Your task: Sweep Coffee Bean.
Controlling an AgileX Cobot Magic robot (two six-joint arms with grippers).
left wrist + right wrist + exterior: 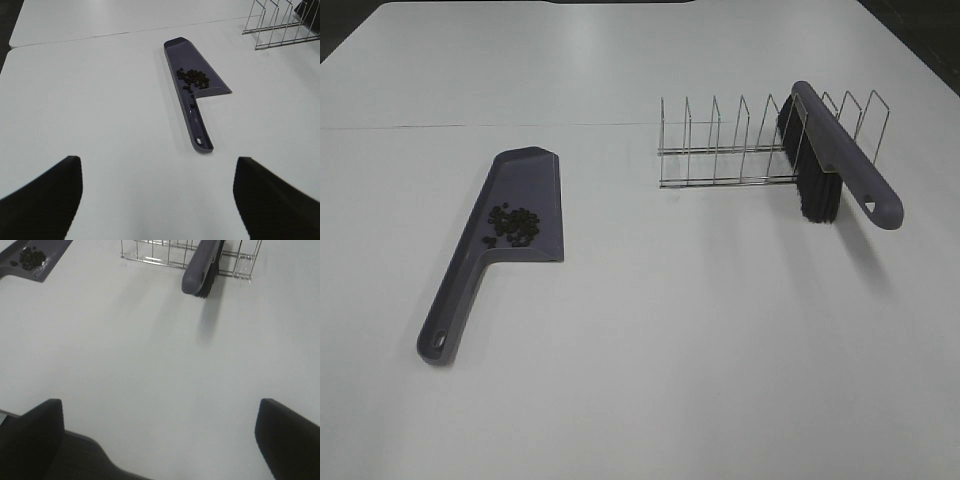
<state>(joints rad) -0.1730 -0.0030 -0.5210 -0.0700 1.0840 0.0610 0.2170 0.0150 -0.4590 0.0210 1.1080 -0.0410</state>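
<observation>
The coffee beans (512, 226) lie in a small dark cluster on the purple dustpan (528, 190), which rests flat on the white table at the left; its handle (448, 318) points toward the front. They also show in the left wrist view (194, 79) and the right wrist view (31, 258). The purple brush (845, 155) with black bristles (816, 190) rests in the wire rack (730, 145). My left gripper (157, 200) is open and empty, back from the dustpan handle (200, 137). My right gripper (160, 435) is open and empty, back from the brush (200, 270). Neither gripper shows in the exterior view.
The wire rack (150, 252) stands at the back right of the white table (700, 350). A thin seam (470, 126) crosses the table behind the dustpan. The table's dark far edges show at the top corners.
</observation>
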